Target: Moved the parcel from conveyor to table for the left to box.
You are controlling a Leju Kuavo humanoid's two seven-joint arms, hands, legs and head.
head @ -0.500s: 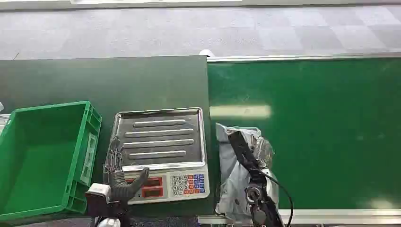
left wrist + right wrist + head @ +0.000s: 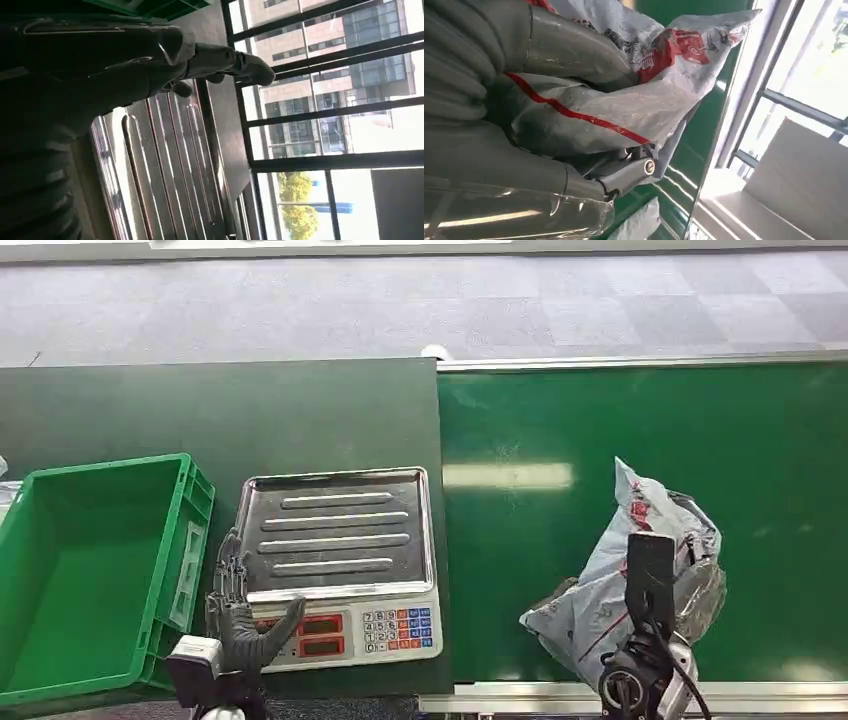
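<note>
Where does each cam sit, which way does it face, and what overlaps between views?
Head view: high on the body, facing forward and down at the scale, green crate and conveyor; both arms enter from below.
Left wrist view: behind the left hand, above the scale's ribbed pan, facing windows.
Right wrist view: behind the right hand, gripping the parcel over the conveyor.
Shared: head and left wrist show the scale; head and right wrist show the parcel.
</note>
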